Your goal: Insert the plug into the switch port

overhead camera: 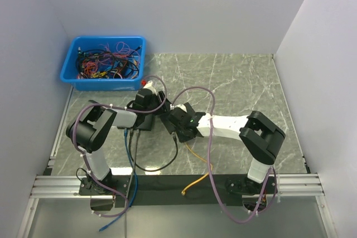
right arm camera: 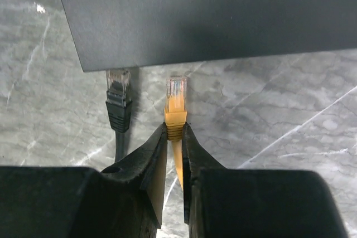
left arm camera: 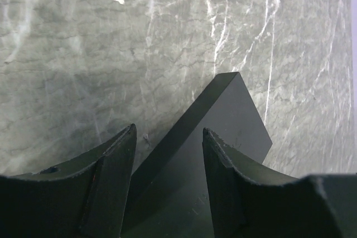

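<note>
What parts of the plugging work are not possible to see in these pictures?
- Ports of the switch: right wrist view shows only its dark flat top; the ports cannot be seen.
- Left gripper contact with the switch: cut off by the bottom edge.
- Yellow plug in the top view: hidden under the right gripper.
</note>
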